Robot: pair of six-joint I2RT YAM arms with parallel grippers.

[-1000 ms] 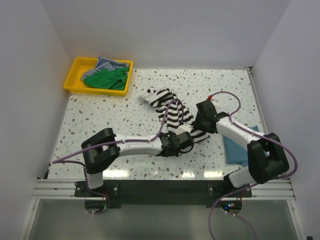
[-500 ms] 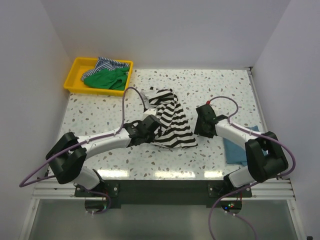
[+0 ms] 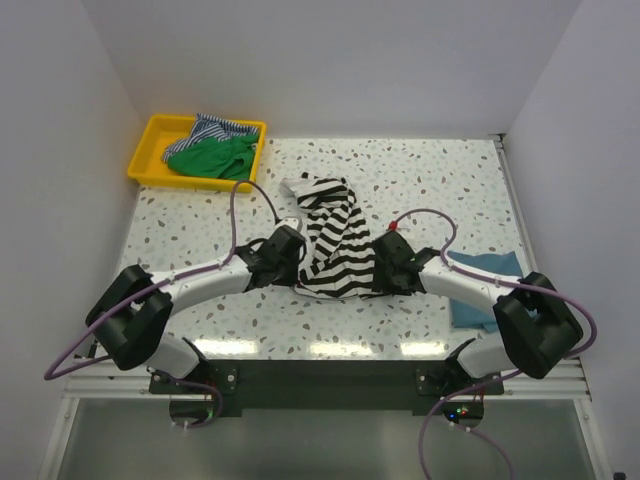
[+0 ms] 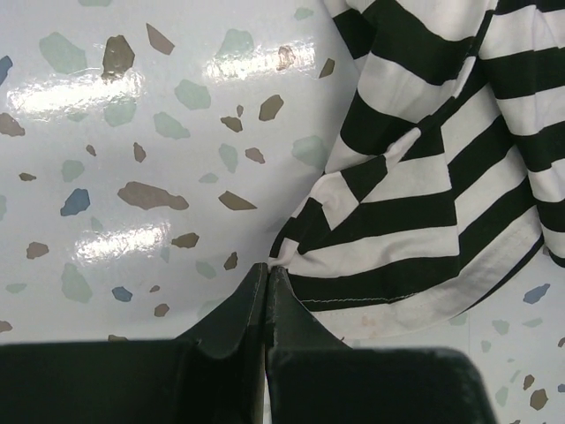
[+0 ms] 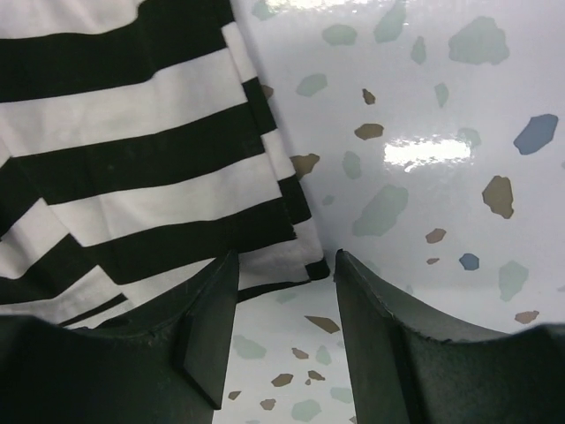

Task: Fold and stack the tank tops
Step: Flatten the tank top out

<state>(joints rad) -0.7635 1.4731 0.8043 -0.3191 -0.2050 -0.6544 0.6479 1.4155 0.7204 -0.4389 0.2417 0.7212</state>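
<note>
text: none readable | labels: none | brands: none | numbers: none

Right gripper (image 5: 285, 265) now at edge of striped tank top (image 5: 132, 159)

black-and-white striped top (image 3: 335, 238) rumpled mid-table, teal top (image 3: 468, 308) flat at right, green top (image 3: 210, 158) and blue-striped top (image 3: 216, 128) bunched far left

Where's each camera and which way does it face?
Top external: above, behind the bases, looking down on the table; both arms show, left gripper and right gripper flanking the striped tank top.
Left wrist: on that arm, facing down; shut fingers pinch the top's edge.
Right wrist: likewise; open fingers straddle its corner.
Shared: all see that top.
</note>
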